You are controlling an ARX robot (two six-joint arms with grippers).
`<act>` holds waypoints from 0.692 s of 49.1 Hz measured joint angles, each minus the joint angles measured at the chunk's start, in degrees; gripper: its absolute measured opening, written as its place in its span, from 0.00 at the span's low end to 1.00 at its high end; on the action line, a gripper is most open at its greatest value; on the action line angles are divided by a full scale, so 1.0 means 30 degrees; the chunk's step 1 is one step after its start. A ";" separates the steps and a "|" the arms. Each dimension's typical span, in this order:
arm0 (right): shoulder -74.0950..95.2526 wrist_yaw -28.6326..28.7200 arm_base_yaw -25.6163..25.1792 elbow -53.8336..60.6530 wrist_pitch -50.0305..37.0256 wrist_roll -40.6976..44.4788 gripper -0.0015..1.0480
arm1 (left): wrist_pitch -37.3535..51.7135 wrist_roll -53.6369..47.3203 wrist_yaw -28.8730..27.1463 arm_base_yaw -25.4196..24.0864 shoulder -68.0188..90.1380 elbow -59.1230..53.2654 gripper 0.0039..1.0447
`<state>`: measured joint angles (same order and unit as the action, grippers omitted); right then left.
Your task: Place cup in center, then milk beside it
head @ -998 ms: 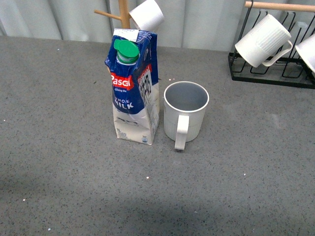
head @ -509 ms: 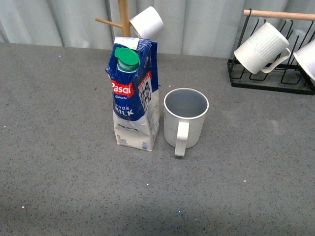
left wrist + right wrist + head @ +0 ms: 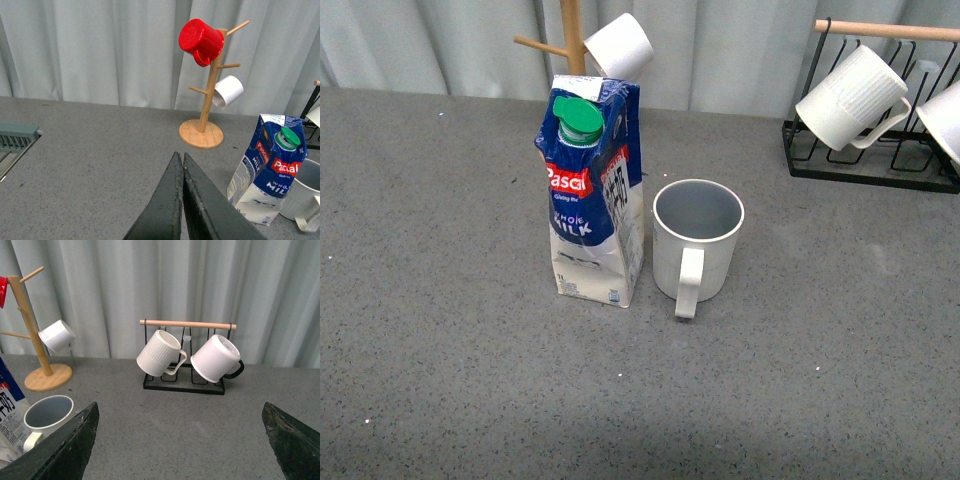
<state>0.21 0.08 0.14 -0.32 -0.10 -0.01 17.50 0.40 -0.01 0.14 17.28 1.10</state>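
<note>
The milk (image 3: 592,190), a blue-and-white carton with a green cap, stands upright on the grey tabletop (image 3: 440,330). The cup (image 3: 698,245), cream-white with a grey-blue inside, stands just right of it, handle towards the camera; no lettering shows. Neither gripper shows in the front view. My left gripper (image 3: 179,156) is shut and empty, above the table, apart from the milk (image 3: 270,170) and the cup (image 3: 306,195). My right gripper (image 3: 180,407) is wide open and empty, apart from the cup (image 3: 47,420) and the milk (image 3: 7,415).
A wooden mug tree (image 3: 207,85) holds a red mug (image 3: 201,41) and a smooth white cup (image 3: 618,45) behind the milk. A black wire rack (image 3: 184,385) at the back right holds two white mugs (image 3: 160,354) (image 3: 216,359). A grey grille (image 3: 17,137) lies on the table, at its left.
The front view has shifted a little, so everything sits slightly lower in the picture, and a shadow at the near edge has gone. Milk and cup keep their places.
</note>
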 joint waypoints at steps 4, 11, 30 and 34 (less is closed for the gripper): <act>0.0000 0.0000 0.0000 0.0000 0.0007 0.0000 0.91 | -0.0656 0.0000 0.0007 0.0000 -0.0663 0.0000 0.04; 0.0000 0.0000 0.0000 0.0000 0.0000 0.0007 0.91 | -0.1355 0.0000 0.0007 0.0000 -0.1362 0.0000 0.04; 0.0000 -0.0007 0.0000 0.0000 0.0000 0.0000 0.91 | -0.5625 -0.0007 0.0007 0.0000 -0.5224 0.0000 0.04; 0.0000 0.0000 0.0000 0.0000 0.0000 0.0000 0.91 | -0.5748 -0.0007 0.0007 0.0000 -0.5625 0.0000 0.04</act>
<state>0.21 0.08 0.14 -0.32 -0.10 -0.01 0.25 0.38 0.01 0.14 0.40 1.10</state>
